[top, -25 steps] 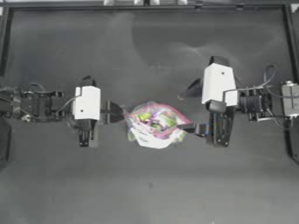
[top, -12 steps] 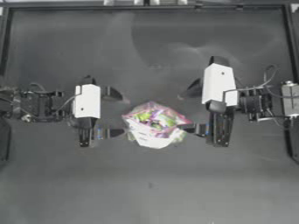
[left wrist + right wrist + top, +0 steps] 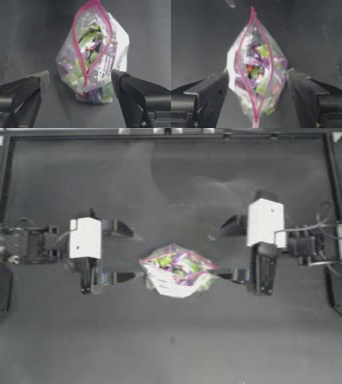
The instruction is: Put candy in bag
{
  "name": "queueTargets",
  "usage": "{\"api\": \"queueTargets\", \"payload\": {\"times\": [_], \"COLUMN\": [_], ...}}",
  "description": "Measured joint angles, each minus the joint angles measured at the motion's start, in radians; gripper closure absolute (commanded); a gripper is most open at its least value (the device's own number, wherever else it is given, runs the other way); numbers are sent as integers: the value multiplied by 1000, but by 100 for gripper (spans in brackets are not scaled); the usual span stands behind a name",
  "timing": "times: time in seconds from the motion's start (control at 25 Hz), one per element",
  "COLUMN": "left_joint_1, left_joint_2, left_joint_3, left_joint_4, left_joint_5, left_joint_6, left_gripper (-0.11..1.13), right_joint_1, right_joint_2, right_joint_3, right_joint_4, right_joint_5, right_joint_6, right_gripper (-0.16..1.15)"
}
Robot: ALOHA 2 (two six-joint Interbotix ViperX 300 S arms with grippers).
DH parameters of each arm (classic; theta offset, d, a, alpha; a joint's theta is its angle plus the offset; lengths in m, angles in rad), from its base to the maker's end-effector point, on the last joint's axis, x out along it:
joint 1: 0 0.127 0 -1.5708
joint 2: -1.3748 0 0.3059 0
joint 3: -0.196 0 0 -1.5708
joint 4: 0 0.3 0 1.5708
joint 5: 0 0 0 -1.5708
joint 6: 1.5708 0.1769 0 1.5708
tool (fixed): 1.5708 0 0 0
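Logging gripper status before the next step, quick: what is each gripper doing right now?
Left gripper: open, holding nothing, beside the bag.
Right gripper: open, holding nothing, at the bag's other side.

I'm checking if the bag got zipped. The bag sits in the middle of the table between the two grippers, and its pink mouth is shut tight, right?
Not quite. The bag does sit between the grippers, but the right wrist view shows its pink-edged mouth gaping open.

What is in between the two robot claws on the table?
The clear plastic zip bag with a pink-red mouth strip, full of colourful sweets, sits between the open left gripper and open right gripper, as the top view shows.
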Motion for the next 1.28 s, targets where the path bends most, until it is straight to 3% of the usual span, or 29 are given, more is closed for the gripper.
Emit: {"api": "queueTargets", "payload": {"times": [0.68,1.28], "left_joint_1": [-54,-54], "left_joint_2": [-233,-365], "left_joint_3": [72,143], "left_joint_4": [0,-2], "left_joint_5": [80,80], "left_joint_6": [-3,-3], "left_gripper": [1,1], "right_joint_1": [-5,-26], "right_joint_2": [-216,-316], "right_joint_3": [187,264], "right_joint_4": [-15,-54], "right_joint_5": [-112,-130], "right_joint_6": [2,0], "right_gripper": [1,1]}}
